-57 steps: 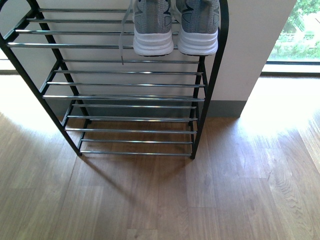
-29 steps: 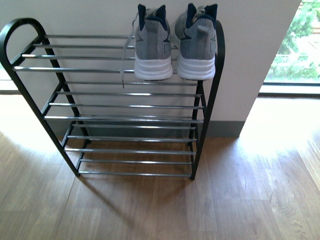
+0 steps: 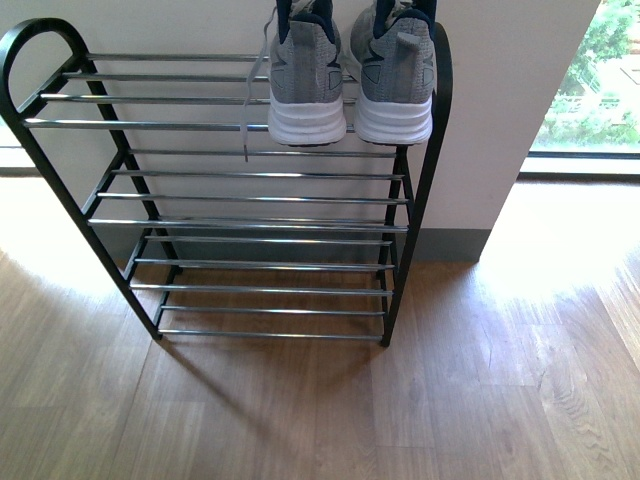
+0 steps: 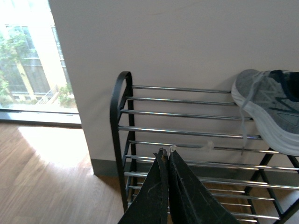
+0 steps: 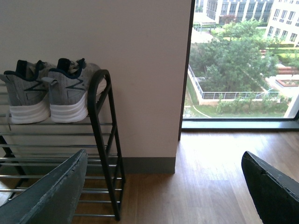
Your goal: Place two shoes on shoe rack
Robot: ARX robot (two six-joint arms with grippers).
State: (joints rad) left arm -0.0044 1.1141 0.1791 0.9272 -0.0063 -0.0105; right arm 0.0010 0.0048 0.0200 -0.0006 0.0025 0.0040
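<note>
Your left gripper (image 4: 166, 151) has its two fingers pressed flat together with nothing between them, and it hangs in front of the shoe rack (image 3: 250, 222) without touching it. Your right gripper (image 5: 163, 156) is spread wide and empty, off the rack's arched right end, above the wooden floor (image 5: 210, 177).

Both shoes sit on the top tier at the right end, side by side with their heels facing you. The outer sneaker (image 3: 395, 80) is just beside the black arch and the inner sneaker (image 3: 307, 85) is next to it. Their white soles stick out a little past the front bar.

Judge them light. The grey knit upper is soft and will give under a pinch, while the thick sole is firm and likely grippy. If you must reseat one, take it across the heel, where collar and sole give the fingers something stiff. Mind the loose lace (image 3: 247, 110) dangling through the bars, since it could snag
</note>
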